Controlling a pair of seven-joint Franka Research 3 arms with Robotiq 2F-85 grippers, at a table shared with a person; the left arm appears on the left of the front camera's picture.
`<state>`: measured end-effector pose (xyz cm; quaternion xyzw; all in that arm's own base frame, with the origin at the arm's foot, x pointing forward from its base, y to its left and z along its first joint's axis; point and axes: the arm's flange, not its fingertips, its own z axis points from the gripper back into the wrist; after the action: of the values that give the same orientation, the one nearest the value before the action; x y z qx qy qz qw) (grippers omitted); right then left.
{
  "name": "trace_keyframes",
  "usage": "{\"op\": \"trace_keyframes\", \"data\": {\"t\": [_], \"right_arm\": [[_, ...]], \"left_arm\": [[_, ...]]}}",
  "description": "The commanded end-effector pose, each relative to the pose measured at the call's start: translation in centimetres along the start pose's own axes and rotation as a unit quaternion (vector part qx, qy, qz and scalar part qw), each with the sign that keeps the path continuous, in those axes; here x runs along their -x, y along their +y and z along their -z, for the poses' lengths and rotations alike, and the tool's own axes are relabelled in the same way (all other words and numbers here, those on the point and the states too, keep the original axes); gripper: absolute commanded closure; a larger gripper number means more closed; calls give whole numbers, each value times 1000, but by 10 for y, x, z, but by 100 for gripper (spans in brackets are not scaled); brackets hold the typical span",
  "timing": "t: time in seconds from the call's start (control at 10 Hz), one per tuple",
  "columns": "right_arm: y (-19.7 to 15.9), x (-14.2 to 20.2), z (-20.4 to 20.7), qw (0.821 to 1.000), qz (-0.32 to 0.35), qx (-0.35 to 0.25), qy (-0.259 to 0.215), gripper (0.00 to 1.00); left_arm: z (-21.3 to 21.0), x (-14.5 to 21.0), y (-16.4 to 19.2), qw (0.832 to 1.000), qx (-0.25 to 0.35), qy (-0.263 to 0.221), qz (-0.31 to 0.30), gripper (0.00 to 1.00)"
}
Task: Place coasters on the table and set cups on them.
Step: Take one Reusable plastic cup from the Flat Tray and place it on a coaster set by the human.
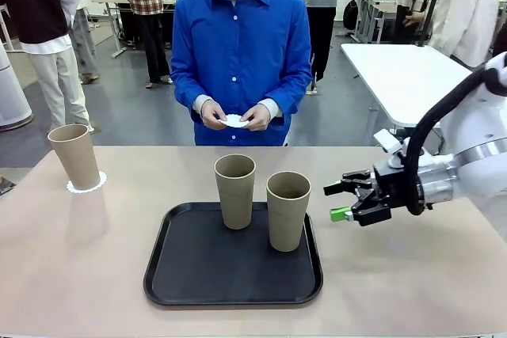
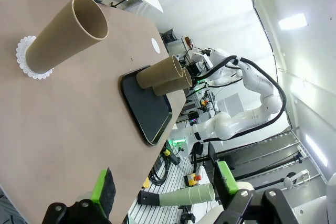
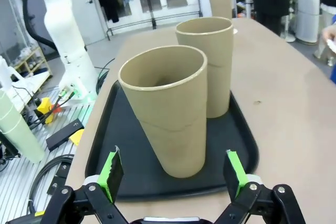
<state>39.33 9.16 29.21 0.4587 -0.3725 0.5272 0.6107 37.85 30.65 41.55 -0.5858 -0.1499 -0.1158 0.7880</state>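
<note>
The black tray [image 1: 198, 275] sits at the near middle of the surface [image 1: 95, 290], and two cups stand upright on its far half. The right-hand cup [image 1: 287, 210] is the nearer one. The other cup [image 1: 235, 190] stands just beyond it to the left, with only a slim gap between them.

The right gripper [image 1: 334, 202] hovers just right of the tray's right edge at the height of the nearer cup's body, with its fingers pointing left at the cup. It is spread wide and holds nothing. In the right wrist view that cup [image 3: 170, 119] stands dead ahead, framed by the green pads [image 3: 112, 170], so a short push left should bracket it. The cup's long axis is vertical, so I judge a side grasp suits it, though the neighbouring cup leaves little room.

The left gripper [image 2: 163, 184] is also wide and empty, and it is well apart from the tray.

At the far left a third cup [image 1: 75, 156] already rests on a coaster [image 1: 85, 187]. Bare surface lies to the right of the tray. Beyond the far edge, the person's hands [image 1: 257, 116] hold another coaster [image 1: 235, 121].
</note>
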Motion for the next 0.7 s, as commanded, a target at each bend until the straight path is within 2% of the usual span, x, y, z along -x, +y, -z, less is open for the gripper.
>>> {"op": "trace_keyframes", "data": {"t": [0.0, 0.2, 0.3, 0.4, 0.6], "right_arm": [[-12, 5, 21, 1000, -14, -7, -4, 0], [-11, 7, 24, 1000, -11, -4, -7, 0], [-10, 4, 24, 999, -2, 43, 13, 0], [-7, 5, 23, 1000, -2, -23, 2, 0], [-7, 5, 23, 1000, -2, -23, 2, 0]], "left_arm": [[-2, 0, -2, 1000, -2, 0, -4, 0], [-2, 0, -2, 1000, -2, 0, -4, 0], [-2, 0, -2, 1000, -2, 0, -4, 0], [-2, 0, -2, 1000, -2, 0, -4, 0], [-2, 0, -2, 1000, -2, 0, -4, 0]]}}
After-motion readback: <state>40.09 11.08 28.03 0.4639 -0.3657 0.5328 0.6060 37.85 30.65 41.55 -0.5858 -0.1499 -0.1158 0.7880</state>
